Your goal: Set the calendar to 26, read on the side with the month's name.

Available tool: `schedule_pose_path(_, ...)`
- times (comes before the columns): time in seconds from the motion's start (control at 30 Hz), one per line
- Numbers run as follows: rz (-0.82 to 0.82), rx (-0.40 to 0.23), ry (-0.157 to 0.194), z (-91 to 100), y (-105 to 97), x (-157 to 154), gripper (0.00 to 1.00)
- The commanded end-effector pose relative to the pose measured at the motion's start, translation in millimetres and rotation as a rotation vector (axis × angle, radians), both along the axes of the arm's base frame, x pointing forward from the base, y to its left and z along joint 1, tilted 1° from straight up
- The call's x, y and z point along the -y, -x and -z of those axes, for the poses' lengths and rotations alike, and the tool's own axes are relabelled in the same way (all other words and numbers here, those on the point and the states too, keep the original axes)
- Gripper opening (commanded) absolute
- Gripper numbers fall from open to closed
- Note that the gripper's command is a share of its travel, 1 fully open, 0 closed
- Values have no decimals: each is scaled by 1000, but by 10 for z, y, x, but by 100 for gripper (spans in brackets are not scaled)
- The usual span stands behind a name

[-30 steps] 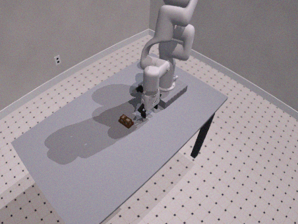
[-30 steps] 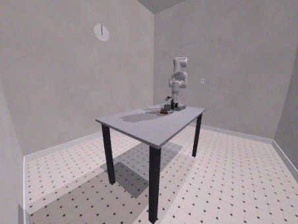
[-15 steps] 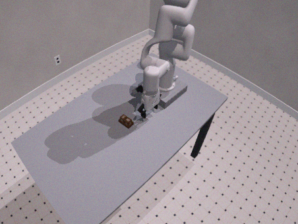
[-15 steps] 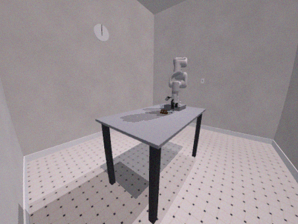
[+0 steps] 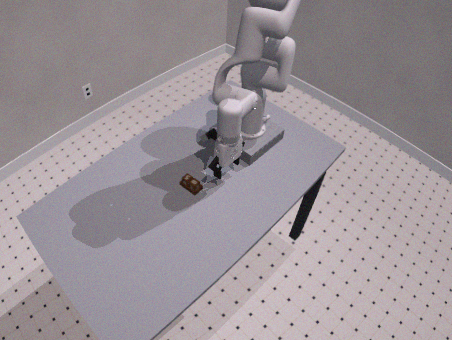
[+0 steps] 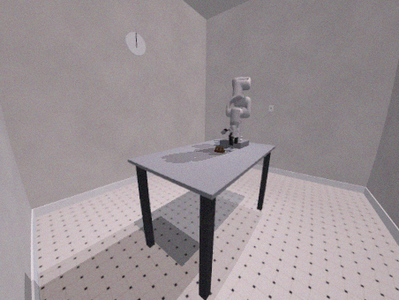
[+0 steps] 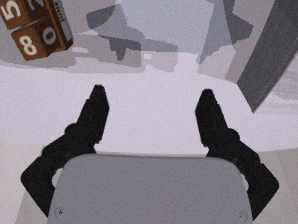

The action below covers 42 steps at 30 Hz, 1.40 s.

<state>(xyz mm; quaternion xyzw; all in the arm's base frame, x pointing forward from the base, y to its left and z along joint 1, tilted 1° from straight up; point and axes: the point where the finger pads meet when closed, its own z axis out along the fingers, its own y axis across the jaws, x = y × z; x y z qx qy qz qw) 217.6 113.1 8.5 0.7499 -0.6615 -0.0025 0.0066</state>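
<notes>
While the claw (image 5: 227, 169) (image 6: 233, 141) (image 7: 153, 97) gapes wide, the brown cubes (image 7: 37, 40) beside it show 5, 2, 8 and 0.

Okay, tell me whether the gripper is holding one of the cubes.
No, the gripper's fingers stand wide apart with nothing between them.

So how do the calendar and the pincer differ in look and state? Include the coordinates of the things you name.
The calendar (image 5: 191, 185) (image 6: 219, 149) (image 7: 42, 32) is brown with pale digits; the pincer (image 5: 227, 169) (image 6: 233, 141) (image 7: 153, 97) has plain black fingers. The calendar rests on the table (image 5: 165, 280) (image 6: 199, 176) (image 7: 150, 120), while the pincer hangs open above it. Neither touches the other.
</notes>
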Motion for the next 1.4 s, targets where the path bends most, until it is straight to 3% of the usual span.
schedule_pose_path(0.0, 0, 2, -1, -21, -9, -4, 100)
schedule_pose_path(0.2, 0, 2, -1, -23, -46, 2, 100)
schedule_pose_path(0.7, 0, 1, -2, -31, -502, 73, 100)
schedule_pose_path(1.0, 0, 1, -2, -30, -613, 90, 100)
schedule_pose_path(1.2, 0, 1, -3, -28, -849, 126, 100)
schedule_pose_path(1.37, 0, 1, -3, -28, -864, 128, 100)
